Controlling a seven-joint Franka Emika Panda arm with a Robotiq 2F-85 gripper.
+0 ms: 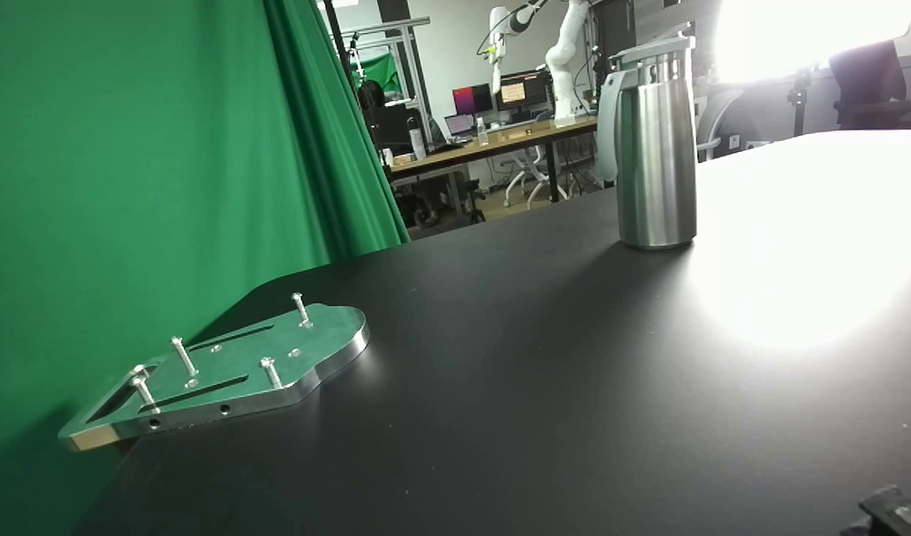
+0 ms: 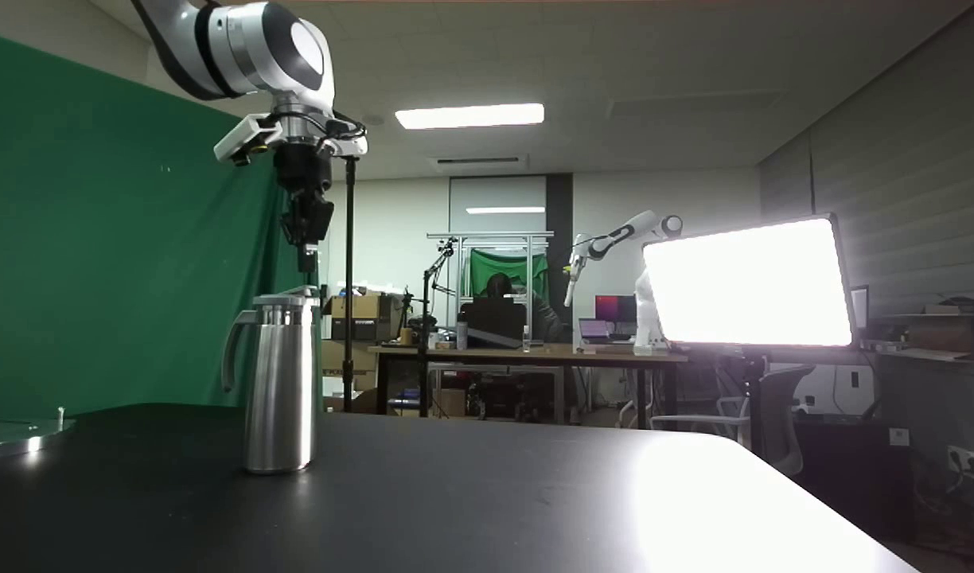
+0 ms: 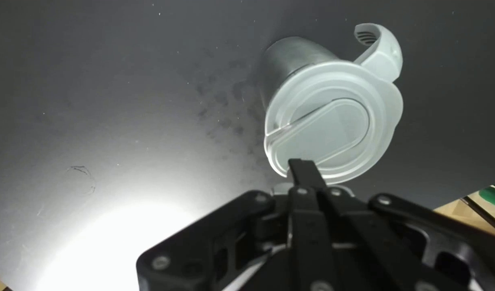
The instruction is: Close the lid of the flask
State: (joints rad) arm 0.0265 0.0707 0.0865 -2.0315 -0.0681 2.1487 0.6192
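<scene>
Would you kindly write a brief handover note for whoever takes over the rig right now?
Gripper: shut, holding nothing, above the lid, apparently not touching it.
Flask: upright on the black table.
Lid: on the flask, its flap seemingly tilted up at the edge away from the handle.
Done: gripper over the flask's top; flap not yet closed.
Left: press the flap flush, probably with the shut gripper.

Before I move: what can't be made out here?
Lid, part of its edge: wrist view, behind the gripper.
Flask, inside: all views, hidden by its body and lid.
Plate, one side: in an exterior view, cut off by the left edge.
Black object, identity: in an exterior view, cut off at bottom right.
</scene>
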